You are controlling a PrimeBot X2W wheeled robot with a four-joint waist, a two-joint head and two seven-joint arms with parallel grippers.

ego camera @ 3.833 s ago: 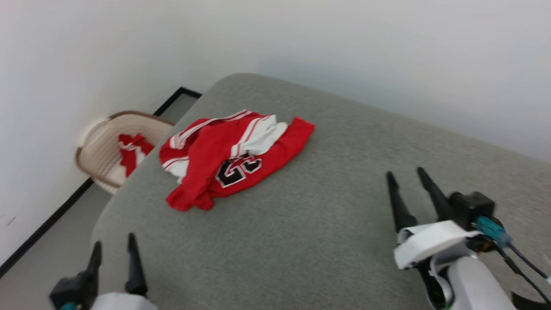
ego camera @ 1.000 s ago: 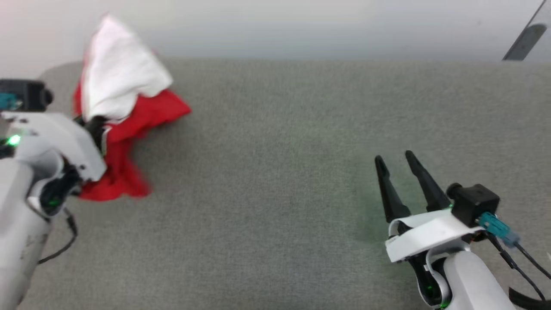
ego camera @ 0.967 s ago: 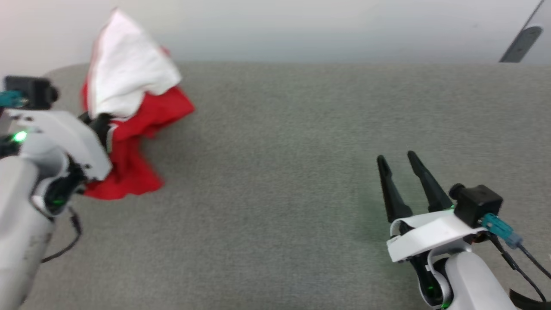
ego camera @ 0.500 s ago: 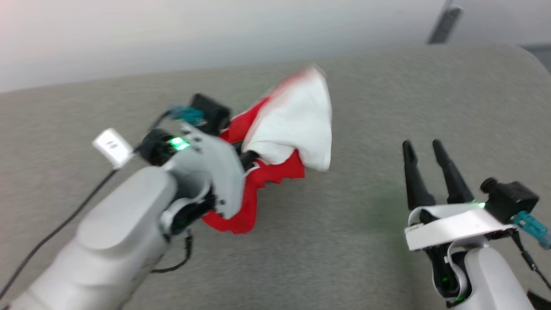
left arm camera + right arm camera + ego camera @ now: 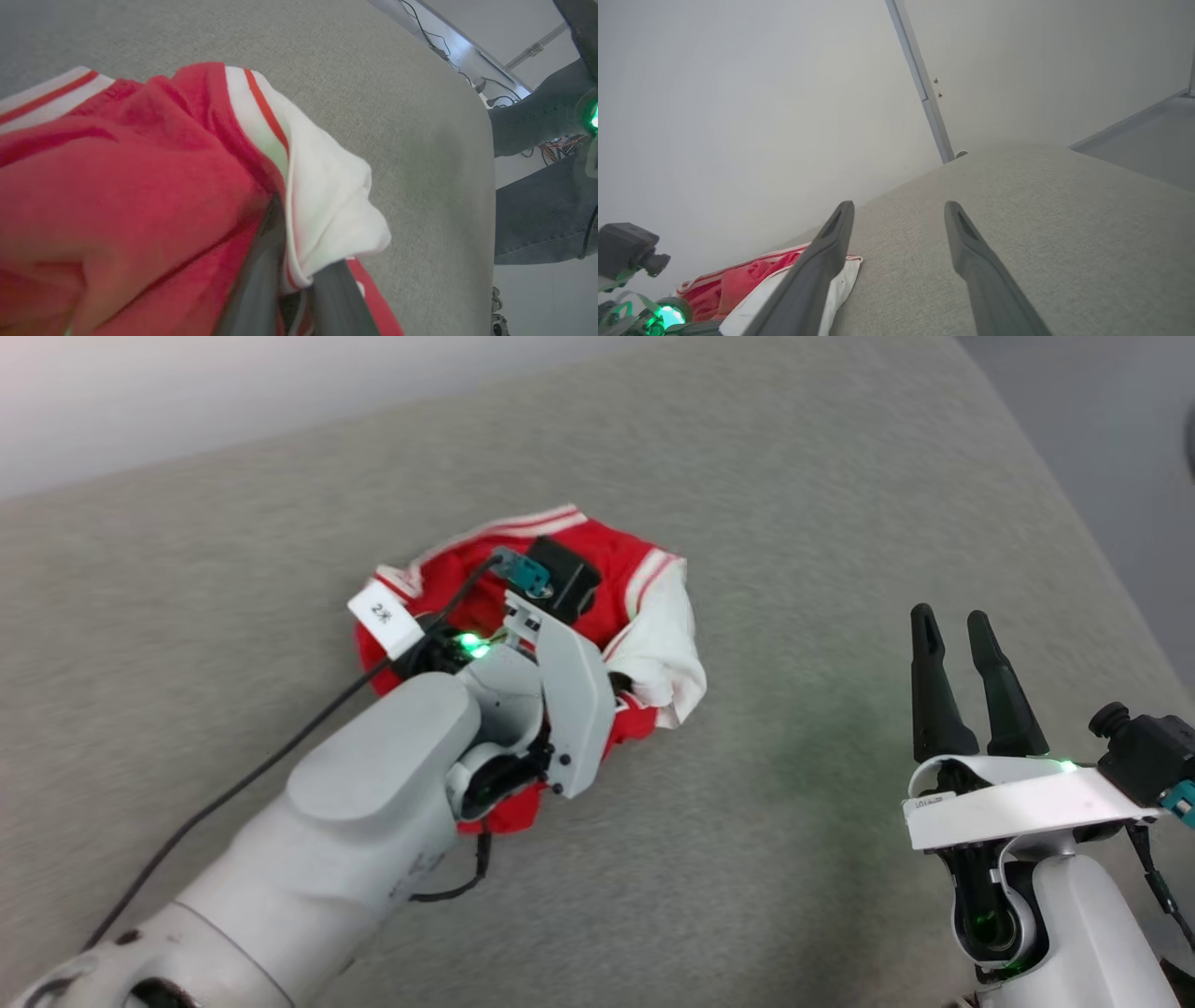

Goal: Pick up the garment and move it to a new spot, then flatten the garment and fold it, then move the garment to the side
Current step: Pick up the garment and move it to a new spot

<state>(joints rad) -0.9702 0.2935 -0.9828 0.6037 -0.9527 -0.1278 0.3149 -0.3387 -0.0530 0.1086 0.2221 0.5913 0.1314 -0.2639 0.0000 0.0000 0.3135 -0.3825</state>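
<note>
The garment (image 5: pixel 653 644), red with white striped-trim sleeves, lies bunched on the grey padded surface (image 5: pixel 794 504).

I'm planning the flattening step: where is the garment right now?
In the head view the garment lies bunched on the grey padded surface, its cloth pinched in the left gripper's jaws, with the open right gripper apart to its right.

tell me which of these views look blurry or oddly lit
Head view: mostly sharp, a faint green cast on the grey surface beside the right gripper. Left wrist view: the garment sits close to the lens and looks soft, smeared at lower left. Right wrist view: crisp, with green lamp glare at lower left.
</note>
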